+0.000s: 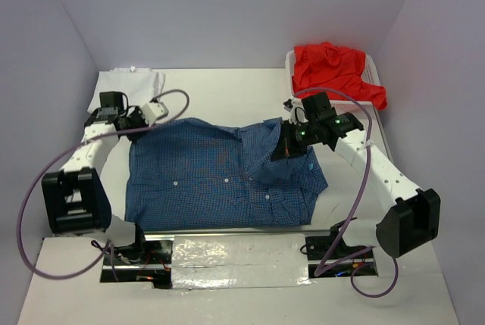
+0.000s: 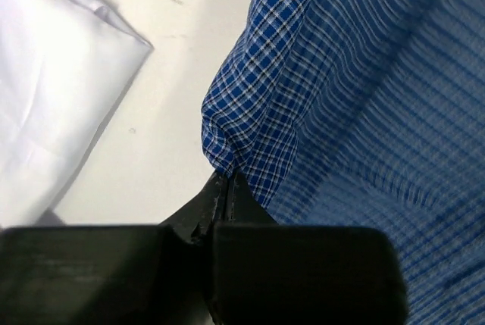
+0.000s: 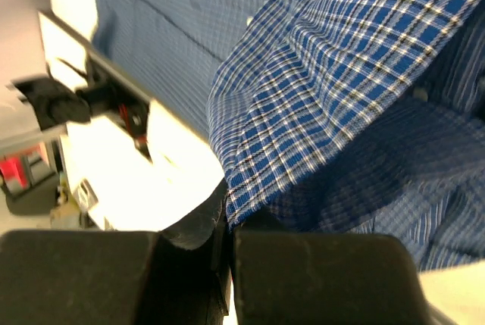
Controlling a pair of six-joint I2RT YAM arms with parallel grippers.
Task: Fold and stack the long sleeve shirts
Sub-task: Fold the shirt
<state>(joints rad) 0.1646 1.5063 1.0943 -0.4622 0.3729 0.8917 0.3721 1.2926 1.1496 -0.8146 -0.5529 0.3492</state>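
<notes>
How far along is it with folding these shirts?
The white shirt looks folded, set aside far left. The left hand and right hand pinch the blue checked shirt, spread unfolded. Folding and stacking it remain; the red shirt waits in the basket.

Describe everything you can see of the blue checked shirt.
The blue checked shirt is soft woven cloth in a fine blue-and-white check, with small white buttons in a row along its front. It lies spread, slightly rumpled, across the middle of the table, lengthwise left to right. The left gripper is shut on a fold at its far left edge; the right gripper is shut on a doubled fold near its far right side.
</notes>
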